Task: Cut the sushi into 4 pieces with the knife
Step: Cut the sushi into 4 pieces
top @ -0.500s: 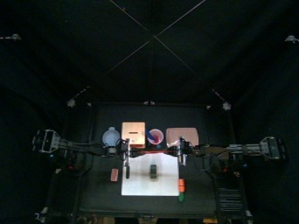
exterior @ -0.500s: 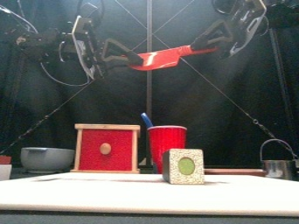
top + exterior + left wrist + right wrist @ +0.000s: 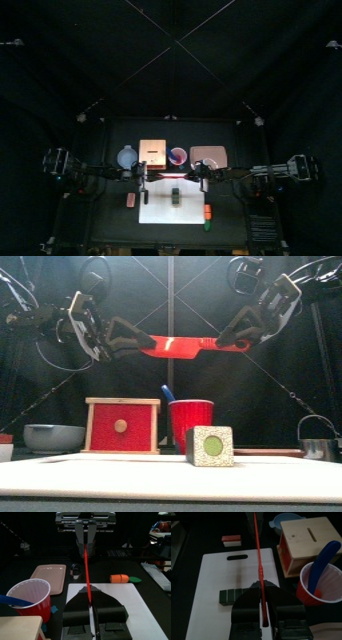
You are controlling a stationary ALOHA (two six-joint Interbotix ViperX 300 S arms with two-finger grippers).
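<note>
A red toy knife (image 3: 181, 347) hangs level, high above the table, held at both ends. My left gripper (image 3: 142, 346) is shut on its blade end and my right gripper (image 3: 239, 343) is shut on its handle end. In the left wrist view the knife (image 3: 87, 562) runs as a thin red line from my jaws to the other gripper. The dark green sushi roll (image 3: 209, 446) stands whole on the white cutting board (image 3: 158, 203), well below the knife. The right wrist view shows the roll (image 3: 232, 596) lying on the board (image 3: 218, 572) under the knife (image 3: 258, 547).
Behind the board stand a blue-grey bowl (image 3: 54, 437), a wooden box with a red drawer front (image 3: 122, 424), a red cup (image 3: 191, 422) holding a blue knife (image 3: 168, 393), and a pink tray (image 3: 207, 155). A metal cutter (image 3: 317, 442) sits at far right. A toy carrot (image 3: 119, 578) lies beside the board.
Both arms have come down a little with the knife. It was tilted up toward the right; now it lies level and lower.
</note>
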